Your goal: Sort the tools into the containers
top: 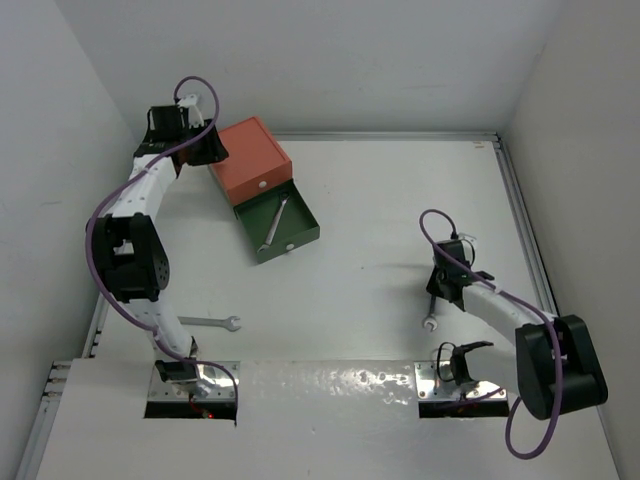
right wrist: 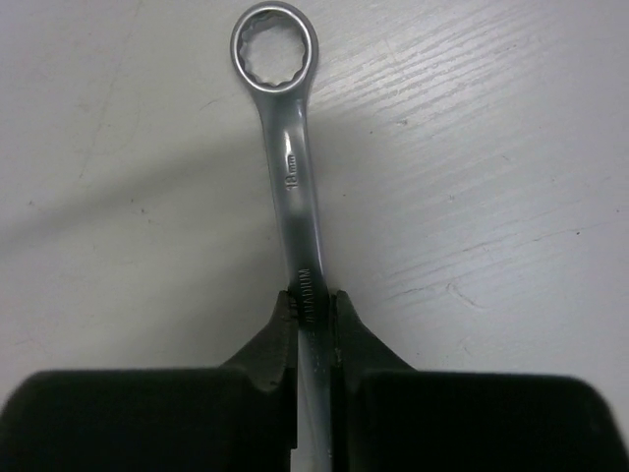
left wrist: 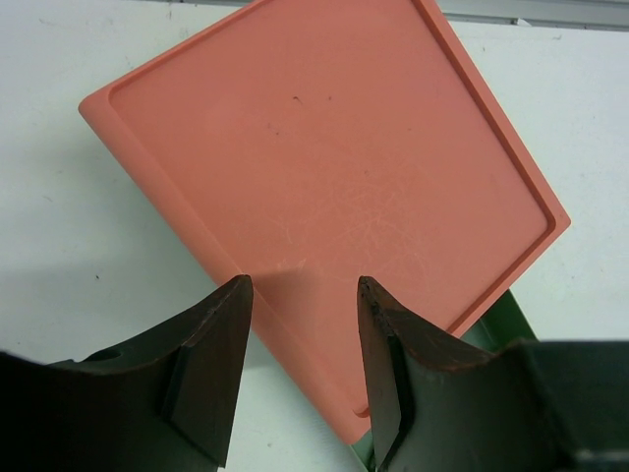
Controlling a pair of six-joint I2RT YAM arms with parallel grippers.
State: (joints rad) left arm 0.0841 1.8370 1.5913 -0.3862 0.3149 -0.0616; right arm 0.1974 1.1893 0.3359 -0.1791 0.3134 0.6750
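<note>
The box stands at the back left: its orange-red upper part (top: 250,155) is closed, and the dark green lower drawer (top: 300,232) is pulled out with a silver wrench (top: 273,222) lying in it. My left gripper (top: 207,150) is open and empty at the box's left corner. In the left wrist view its jaws (left wrist: 305,290) straddle the edge of the orange top (left wrist: 324,157). My right gripper (top: 436,300) is shut on a second silver wrench (right wrist: 285,147), whose ring end (top: 429,323) sticks out over the table. A third wrench (top: 215,322) lies near the left base. The hex key is not in view.
White walls close in the table on the left, back and right. A metal rail (top: 525,230) runs along the right edge. Purple cables (top: 110,205) loop over both arms. The arm bases and their mount plates (top: 190,385) sit at the near edge.
</note>
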